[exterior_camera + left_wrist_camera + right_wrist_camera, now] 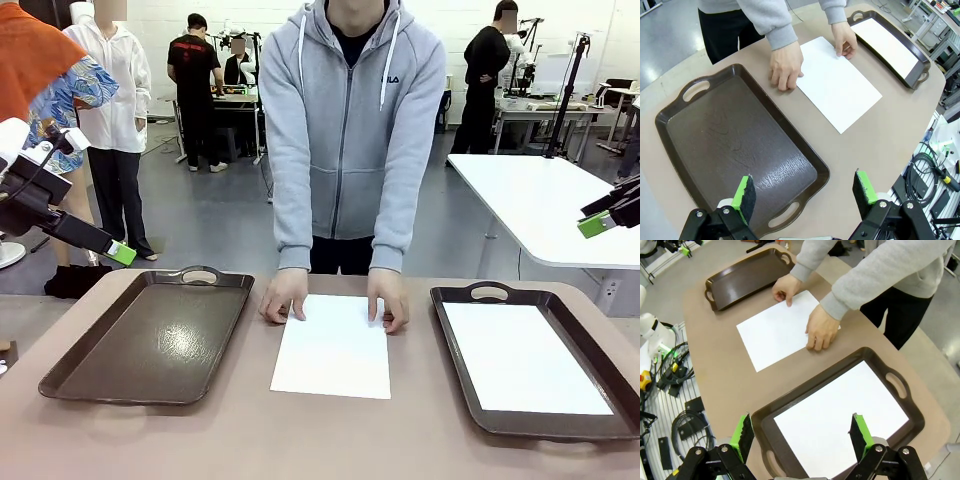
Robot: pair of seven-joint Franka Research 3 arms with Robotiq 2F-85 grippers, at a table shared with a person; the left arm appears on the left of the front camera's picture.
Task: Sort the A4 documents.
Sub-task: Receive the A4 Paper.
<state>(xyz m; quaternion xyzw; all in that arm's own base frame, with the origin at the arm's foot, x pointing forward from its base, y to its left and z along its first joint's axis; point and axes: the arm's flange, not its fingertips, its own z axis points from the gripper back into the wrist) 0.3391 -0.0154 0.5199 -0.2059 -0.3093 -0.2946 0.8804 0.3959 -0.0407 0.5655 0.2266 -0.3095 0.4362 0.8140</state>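
While a person in a grey hooded top leaned over the far edge of the table [250, 440], both claws were found clear of the work. The left claw [805, 189] hung above the near handle end of the left tray [150, 340], with its jaws spread wide and nothing between the green pads. The right claw [801, 432] hung likewise above the near end of the right tray [815, 384], jaws wide apart and holding nothing. In the front view each claw sat raised at its own side of the table, well apart from the papers.

One A4 sheet [335, 345] lay flat on the table between the two trays, its long side running away from the robot. The person's hands rested on its far corners, fingers touching the paper. One hand [285, 296] was at the corner nearer the left tray and the other hand [388, 300] at the corner nearer the right tray. A second A4 sheet [525, 358] lay flat inside the right tray, covering most of its floor. The left tray showed its dark, glossy floor.
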